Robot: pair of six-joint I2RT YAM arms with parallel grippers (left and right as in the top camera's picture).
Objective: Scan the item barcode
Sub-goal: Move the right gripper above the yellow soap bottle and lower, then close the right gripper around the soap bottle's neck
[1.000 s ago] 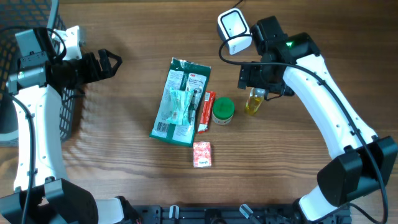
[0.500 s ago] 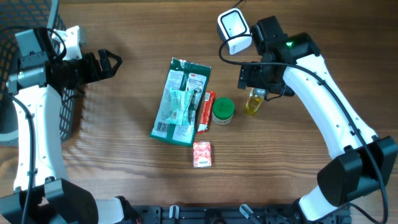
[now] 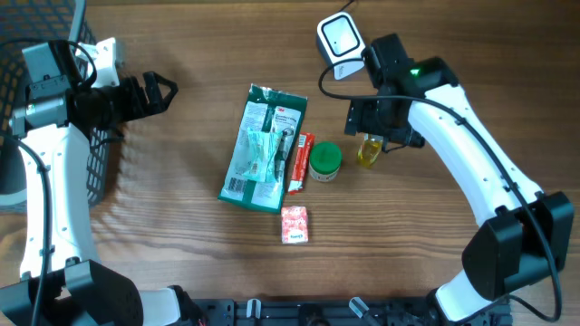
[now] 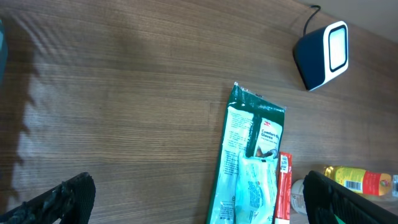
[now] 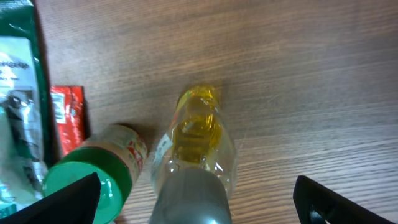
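I see a little bottle, clear, with yellow liquid inside and a grey cap. Its cap end is closest to me. It is on the wood table. The scanner is a small dark box with a white face, near the bottle, farther back.

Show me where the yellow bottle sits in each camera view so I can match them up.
Overhead: the yellow bottle is right of centre, just right of the green-lidded jar.
Left wrist: the bottle is in the bottom right corner.
Right wrist: the bottle is at centre, running down to the bottom edge.
Shared landmark: the red packet, left of the bottle in all three views.
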